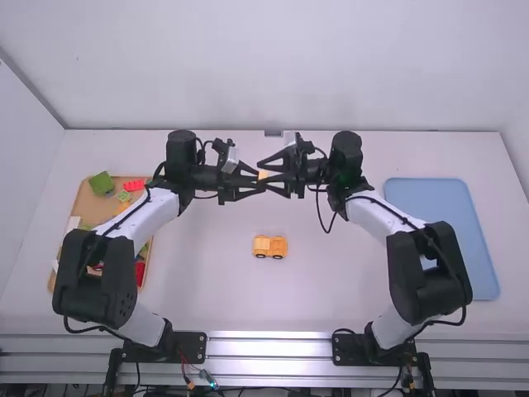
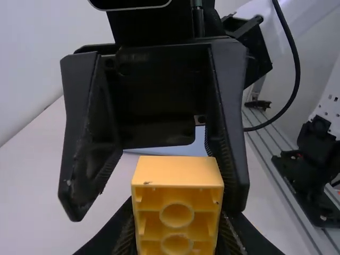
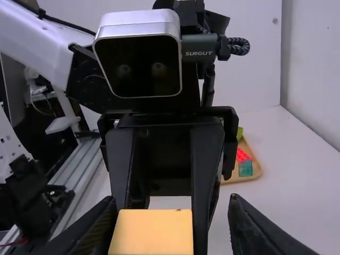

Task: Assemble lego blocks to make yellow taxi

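Above the middle of the table, my left gripper point(image 1: 259, 181) meets my right gripper point(image 1: 266, 172) at a yellow-orange block point(image 1: 263, 175). In the left wrist view my left gripper point(image 2: 175, 228) is shut on the block point(image 2: 178, 172), whose hollow side with round tubes shows. From the right wrist view, my right gripper point(image 3: 171, 212) stands open, one finger close beside the block point(image 3: 151, 231) and a gap on the other side. On the table, nearer the arm bases, rests a yellow-orange toy vehicle point(image 1: 269, 246) with dark dots along its side.
At the left, partly beneath the left arm, a wooden tray point(image 1: 86, 203) holds red, green and other loose blocks, including a large green one point(image 1: 102, 183). A blue tray point(image 1: 442, 198) lies at the right, partly behind the right arm.
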Controlling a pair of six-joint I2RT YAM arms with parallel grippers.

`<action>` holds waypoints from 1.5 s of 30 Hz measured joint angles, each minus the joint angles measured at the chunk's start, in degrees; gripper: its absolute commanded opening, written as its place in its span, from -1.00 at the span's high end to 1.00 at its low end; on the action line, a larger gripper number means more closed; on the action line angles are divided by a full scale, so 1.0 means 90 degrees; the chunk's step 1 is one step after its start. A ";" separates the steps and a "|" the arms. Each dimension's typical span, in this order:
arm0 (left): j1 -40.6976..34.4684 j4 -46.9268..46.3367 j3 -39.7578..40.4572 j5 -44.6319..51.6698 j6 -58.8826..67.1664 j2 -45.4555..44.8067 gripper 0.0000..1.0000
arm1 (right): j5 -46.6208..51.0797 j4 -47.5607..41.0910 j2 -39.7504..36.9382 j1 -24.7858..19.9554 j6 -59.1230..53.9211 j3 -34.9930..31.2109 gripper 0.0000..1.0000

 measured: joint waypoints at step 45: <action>0.0044 -0.2191 -0.0017 -0.4660 0.0262 0.0002 -0.98 | 0.3966 -0.5265 -0.0015 -0.0471 -0.1005 0.0491 1.00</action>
